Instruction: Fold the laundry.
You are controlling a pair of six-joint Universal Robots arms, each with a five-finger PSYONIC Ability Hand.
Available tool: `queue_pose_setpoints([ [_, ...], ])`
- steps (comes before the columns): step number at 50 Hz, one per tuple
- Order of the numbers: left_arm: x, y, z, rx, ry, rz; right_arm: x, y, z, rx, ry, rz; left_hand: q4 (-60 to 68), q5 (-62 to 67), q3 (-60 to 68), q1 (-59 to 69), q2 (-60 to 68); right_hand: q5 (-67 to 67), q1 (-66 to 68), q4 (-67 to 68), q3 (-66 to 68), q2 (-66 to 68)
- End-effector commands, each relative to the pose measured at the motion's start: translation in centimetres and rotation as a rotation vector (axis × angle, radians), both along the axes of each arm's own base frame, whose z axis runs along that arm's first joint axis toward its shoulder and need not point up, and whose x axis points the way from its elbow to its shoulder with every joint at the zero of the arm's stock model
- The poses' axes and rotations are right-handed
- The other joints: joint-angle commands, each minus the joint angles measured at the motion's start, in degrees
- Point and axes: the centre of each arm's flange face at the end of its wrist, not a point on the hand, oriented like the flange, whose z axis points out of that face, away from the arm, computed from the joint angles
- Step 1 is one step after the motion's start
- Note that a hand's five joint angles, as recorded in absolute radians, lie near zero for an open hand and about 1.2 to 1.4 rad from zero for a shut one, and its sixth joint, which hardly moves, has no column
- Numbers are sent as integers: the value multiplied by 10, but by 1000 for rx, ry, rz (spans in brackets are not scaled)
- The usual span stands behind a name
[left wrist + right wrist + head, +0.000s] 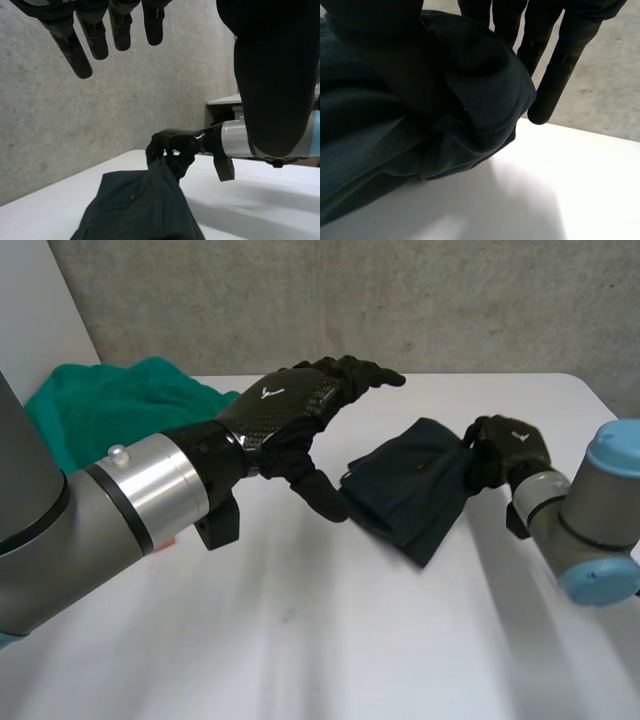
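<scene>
Broadly, the white table (300,640) carries a heap of green cloth (110,400), lying well apart from the dark blue garment (410,490), which sits bunched with one edge raised. The left hand (290,405) hovers just beside the garment, fingers straight, holding nothing. The right hand (505,450) pinches the garment's raised edge between thumb and curled fingers

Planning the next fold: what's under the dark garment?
White table shows around the dark garment, whose corner the right hand pinches. Whatever lies beneath its folds is covered.
</scene>
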Motion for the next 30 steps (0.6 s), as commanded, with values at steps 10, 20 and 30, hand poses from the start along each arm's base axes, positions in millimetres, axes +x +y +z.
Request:
queue_pose_setpoints([
  [10, -8, -4, 4, 30, 54, 7, -137, -149, 7, -156, -59, -558, -18, -28, 3, -1, -8, 172, 202, 115, 160, 163],
  [20, -11, -4, 2, 29, 50, 17, -189, -181, -30, -154, -48, -689, -18, -28, 3, -1, -8, 172, 202, 115, 160, 163],
  [30, -13, -7, -2, 38, 41, 19, -170, -166, -23, -29, -33, -549, -18, -28, 3, -1, -8, -528, -498, -585, -540, -537],
])
